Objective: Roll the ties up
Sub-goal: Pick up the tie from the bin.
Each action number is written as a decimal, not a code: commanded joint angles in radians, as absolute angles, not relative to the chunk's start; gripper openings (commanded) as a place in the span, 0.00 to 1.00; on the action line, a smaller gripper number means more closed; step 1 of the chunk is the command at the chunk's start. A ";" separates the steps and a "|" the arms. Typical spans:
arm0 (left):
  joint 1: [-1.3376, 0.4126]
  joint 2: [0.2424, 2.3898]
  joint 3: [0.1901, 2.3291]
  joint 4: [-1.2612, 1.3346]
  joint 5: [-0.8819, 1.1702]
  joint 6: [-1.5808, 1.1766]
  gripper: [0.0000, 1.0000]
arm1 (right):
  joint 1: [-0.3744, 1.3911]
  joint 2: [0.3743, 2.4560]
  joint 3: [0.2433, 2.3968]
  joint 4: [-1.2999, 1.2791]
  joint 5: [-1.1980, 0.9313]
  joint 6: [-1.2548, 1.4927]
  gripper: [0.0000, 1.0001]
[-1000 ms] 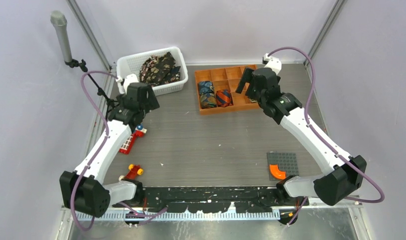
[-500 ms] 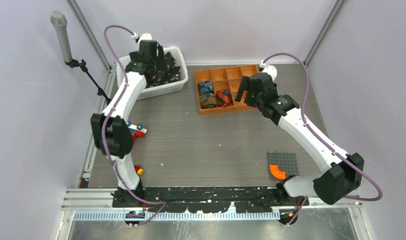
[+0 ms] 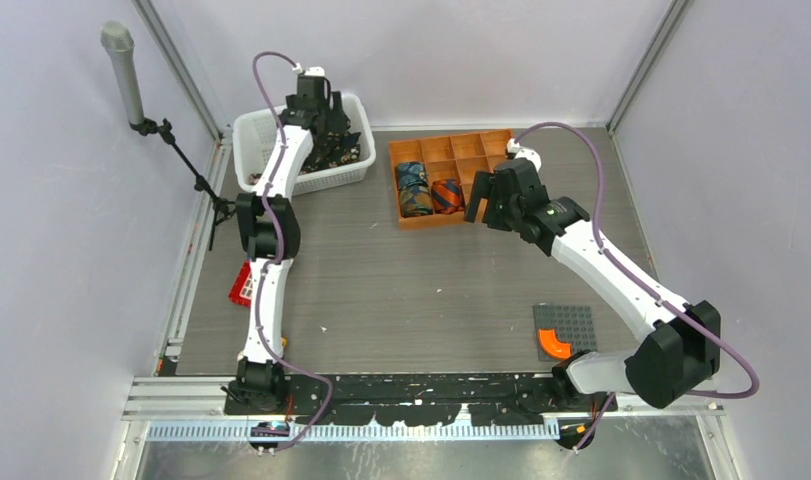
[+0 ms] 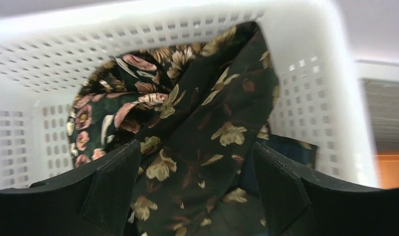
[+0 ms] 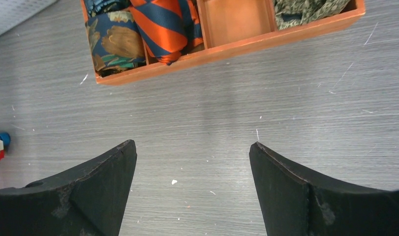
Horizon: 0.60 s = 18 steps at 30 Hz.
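Note:
Black ties (image 4: 202,123) with tan and pink flowers lie heaped in the white basket (image 4: 305,29), which stands at the back left in the top view (image 3: 253,135). My left gripper (image 4: 196,143) reaches down into the basket (image 3: 316,112), open, its fingers (image 4: 113,182) on either side of one black floral tie, not closed on it. My right gripper (image 5: 192,143) is open over bare table just in front of the orange tray (image 5: 236,46), holding nothing (image 3: 478,195). A blue rolled tie (image 5: 113,44), an orange-and-blue striped one (image 5: 163,29) and an olive one (image 5: 305,10) sit in the tray's compartments.
The orange tray (image 3: 451,221) stands at the back centre. A microphone on a stand (image 3: 126,80) rises at the far left. A red toy (image 3: 241,285) lies by the left arm. A grey baseplate (image 3: 571,320) with an orange piece (image 3: 554,345) lies near the right base.
My left arm swung down from the table's left side and stretched out into the basket, its jaws narrowing slightly. My right gripper drew back from over the tray toward the table's middle.

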State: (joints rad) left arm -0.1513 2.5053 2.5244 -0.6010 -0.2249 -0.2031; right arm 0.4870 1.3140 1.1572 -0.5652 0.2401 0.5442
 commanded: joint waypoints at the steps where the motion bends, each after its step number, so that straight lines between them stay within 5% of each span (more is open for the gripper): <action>1: -0.135 2.573 2.593 -0.561 -0.172 -0.161 0.83 | 0.486 1.346 1.151 -0.541 0.192 0.553 0.89; 7: -0.135 2.629 2.582 -0.547 -0.184 -0.167 0.80 | 0.486 1.410 1.175 -0.537 0.179 0.544 0.89; 18: -0.137 2.496 2.461 -0.474 -0.212 -0.163 0.21 | 0.486 1.404 1.192 -0.543 0.151 0.572 0.85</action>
State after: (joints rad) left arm -0.1398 2.6160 2.4718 -0.5182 -0.1898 -0.1753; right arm 0.4870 1.4372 1.1522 -0.5610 0.1699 0.5529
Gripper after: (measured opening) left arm 0.294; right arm 0.860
